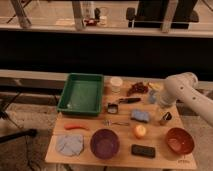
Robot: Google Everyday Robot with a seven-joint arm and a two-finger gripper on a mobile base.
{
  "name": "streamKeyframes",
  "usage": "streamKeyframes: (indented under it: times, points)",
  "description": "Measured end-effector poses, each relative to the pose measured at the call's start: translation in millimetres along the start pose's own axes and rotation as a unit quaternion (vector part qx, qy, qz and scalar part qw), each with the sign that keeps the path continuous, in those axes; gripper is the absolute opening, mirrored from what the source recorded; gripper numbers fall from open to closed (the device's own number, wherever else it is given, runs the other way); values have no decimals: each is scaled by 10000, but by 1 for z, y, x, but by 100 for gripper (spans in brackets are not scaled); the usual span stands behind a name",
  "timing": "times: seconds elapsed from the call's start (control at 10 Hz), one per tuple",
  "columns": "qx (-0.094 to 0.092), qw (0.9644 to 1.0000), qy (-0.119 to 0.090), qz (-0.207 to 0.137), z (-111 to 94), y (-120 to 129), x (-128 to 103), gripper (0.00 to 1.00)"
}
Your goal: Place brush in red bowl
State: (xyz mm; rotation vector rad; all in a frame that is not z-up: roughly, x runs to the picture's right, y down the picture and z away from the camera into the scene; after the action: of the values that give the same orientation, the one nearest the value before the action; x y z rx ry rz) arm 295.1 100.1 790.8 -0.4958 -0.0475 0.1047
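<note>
where the pale wooden table comes nearest, four things lie in a row: one crumpled blue-grey cloth, one round dark purple bowl, one flat black rectangular slab and one round, glossy red bowl, making two bowls in all. behind them lie one thin orange strip, one thin metal utensil and one round yellow-orange fruit. the white gripper on the single white arm hangs above the table behind the red bowl; whether it is open or holds anything cannot be told. farther back, the one small dark brush with a slim black handle lies on the table between one green rectangular plastic tray and one blue sponge. farthest stand one white cup and one dark red cluster.
</note>
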Motion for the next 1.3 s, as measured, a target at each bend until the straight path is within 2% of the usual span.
streamKeyframes:
  times: [0.6, 0.8, 1.1, 1.3]
  points:
    - [220, 9990, -72, -388, 18, -17, -37, 80]
    - [281, 9976, -232, -592, 33, -37, -61, 80]
    - [320, 9969, -398, -593, 51, -67, -63, 80]
    - [336, 9967, -485, -561, 61, -78, -64, 80]
